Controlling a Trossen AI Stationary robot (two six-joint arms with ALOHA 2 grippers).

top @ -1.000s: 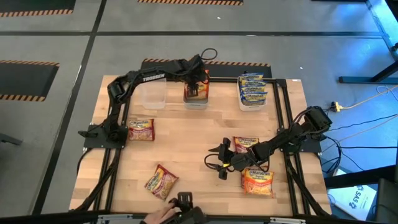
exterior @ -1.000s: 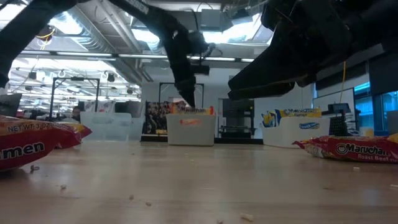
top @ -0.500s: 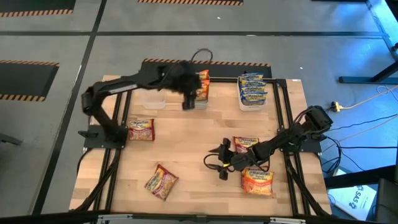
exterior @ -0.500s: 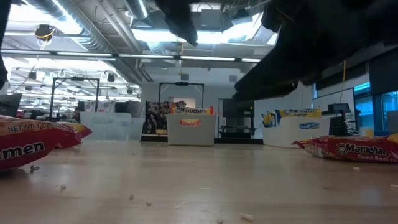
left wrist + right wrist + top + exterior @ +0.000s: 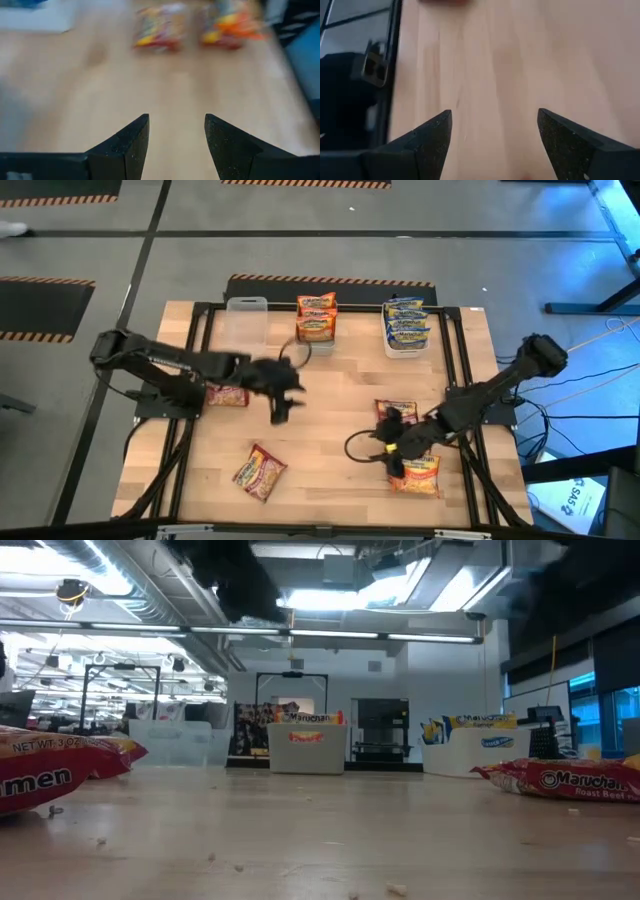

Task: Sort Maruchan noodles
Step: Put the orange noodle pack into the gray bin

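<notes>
Maruchan noodles (image 5: 260, 472): five packets loose on table (image 5: 330, 430); both end effectors apart, empty.

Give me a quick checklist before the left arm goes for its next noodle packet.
1. Left gripper empty, fingers apart: ok.
2. Right gripper open and empty: ok.
3. Pink packet beside the left arm, lying free: ok.
4. Packet near the front edge unobstructed: ok.
5. Left clear tub empty, ready to receive: ok.
6. Right arm clear of left arm's path: ok; it sits by the orange packet.
</notes>
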